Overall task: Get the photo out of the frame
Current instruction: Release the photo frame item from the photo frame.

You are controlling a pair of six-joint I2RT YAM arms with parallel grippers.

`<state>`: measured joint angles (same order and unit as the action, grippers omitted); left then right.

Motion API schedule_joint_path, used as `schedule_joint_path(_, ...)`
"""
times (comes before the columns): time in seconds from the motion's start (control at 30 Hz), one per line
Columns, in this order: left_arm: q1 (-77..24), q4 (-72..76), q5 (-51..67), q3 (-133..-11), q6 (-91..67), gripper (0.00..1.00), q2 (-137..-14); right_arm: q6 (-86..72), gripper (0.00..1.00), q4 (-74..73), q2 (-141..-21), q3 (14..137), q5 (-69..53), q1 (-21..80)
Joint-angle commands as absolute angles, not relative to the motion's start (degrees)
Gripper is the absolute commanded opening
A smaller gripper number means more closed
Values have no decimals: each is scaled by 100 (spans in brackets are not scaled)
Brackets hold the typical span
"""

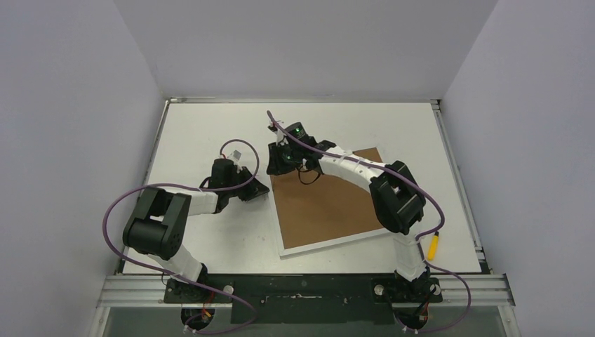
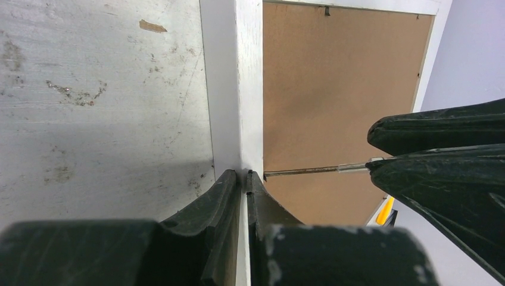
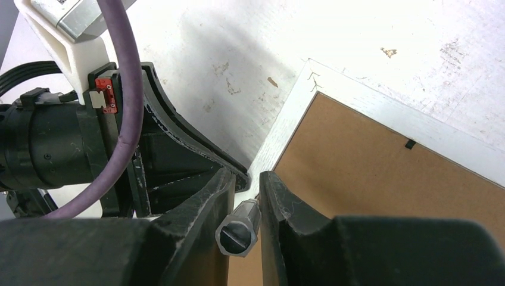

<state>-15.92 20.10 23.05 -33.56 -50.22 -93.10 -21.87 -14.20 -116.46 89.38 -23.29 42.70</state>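
Observation:
The frame (image 1: 330,243) lies face down on the table, its brown backing board (image 1: 323,207) facing up. The photo is hidden beneath that board. My left gripper (image 1: 256,188) (image 2: 244,174) is shut on the white left border of the frame (image 2: 235,89). My right gripper (image 1: 284,165) (image 3: 246,179) is shut on a screwdriver (image 3: 238,229) with a clear hexagonal handle. The screwdriver shaft (image 2: 304,171) lies across the backing board (image 2: 339,89), its tip at the inner edge of the border, right beside the left fingertips.
A small black retaining tab (image 3: 410,144) sits on the far inner edge of the frame (image 3: 381,113). A yellow object (image 1: 433,246) lies by the right arm's base. White walls enclose the scuffed white table (image 1: 210,126).

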Motion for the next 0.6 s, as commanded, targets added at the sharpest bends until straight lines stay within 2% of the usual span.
schedule_joint_path(0.0, -1784, 2315, 2722, -3368, -5116, 6, -9226, -2859, 5, -542, -11424, 9065, -3349, 4893)
schedule_joint_path(0.3, -1753, 2153, 2641, -3329, -5054, 6, -9088, -3058, 5, -420, -11164, 8794, -2683, 4849)
schedule_joint_path(0.57, -1423, 1703, 2477, -3270, -4792, 7, -8641, -3358, 5, -89, -10159, 7373, -2663, 3826)
